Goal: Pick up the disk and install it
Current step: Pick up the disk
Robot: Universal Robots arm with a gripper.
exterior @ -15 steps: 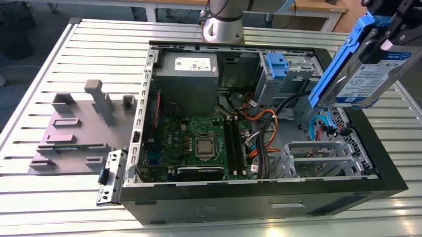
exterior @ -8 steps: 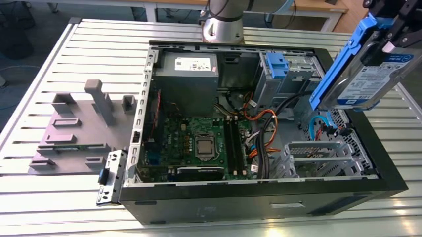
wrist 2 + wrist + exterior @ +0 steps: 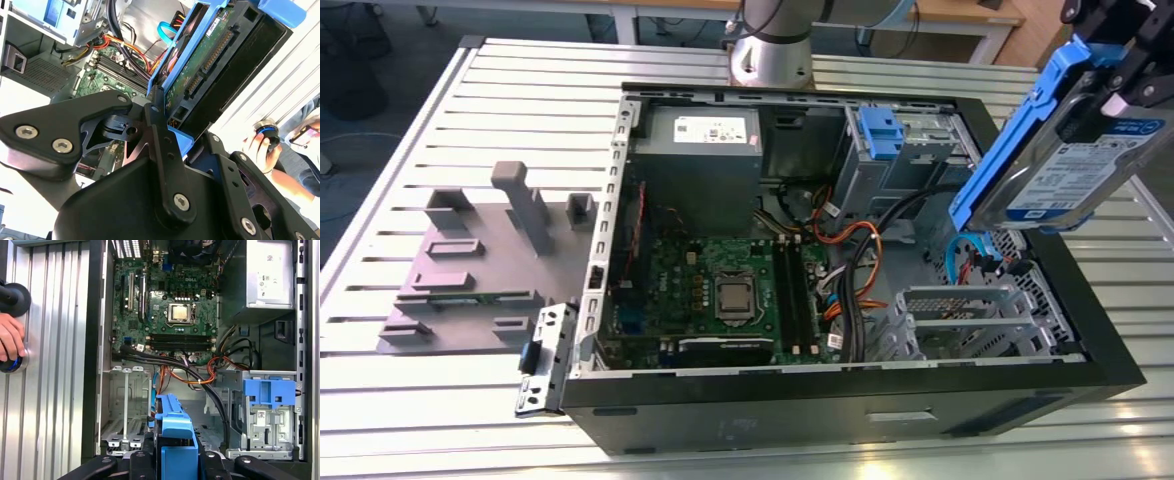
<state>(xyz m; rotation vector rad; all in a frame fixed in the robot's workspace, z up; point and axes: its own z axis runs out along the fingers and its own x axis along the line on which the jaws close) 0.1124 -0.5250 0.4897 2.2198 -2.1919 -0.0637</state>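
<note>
End effector: the black end effector (image 3: 172,142) is clamped on the disk, its fingers (image 3: 162,150) pressing the blue carrier from both sides in both wrist views; in the exterior view it (image 3: 1110,62) holds the drive from above at the exterior view's upper right.

Disk: the disk (image 3: 1081,165), silver with a white-and-blue label and a blue frame, hangs tilted in the air above the open computer case, over the case's side toward the exterior view's right, clear of the parts below. In the second wrist view its (image 3: 210,65) green circuit board and connector edge face the camera; in the first wrist view its blue carrier (image 3: 172,432) juts out between the end effector's links.

Computer case: the black tower case (image 3: 761,420) lies on its side, open, on the slatted metal surface (image 3: 520,80).

Inside the case: a green motherboard (image 3: 734,290), a grey power supply box (image 3: 700,140) with a white sticker, and a grey drive bay (image 3: 262,425) carrying a fixed blue bracket (image 3: 269,391).

Cables: orange and black cables (image 3: 854,250) run between the motherboard and the bay.

Beside the case: a grey moulded fixture (image 3: 480,260) sits on the surface, toward the exterior view's left.

Person: a hand (image 3: 10,340) rests on a round blue-ringed button (image 3: 9,364) on the surface beside the case.
</note>
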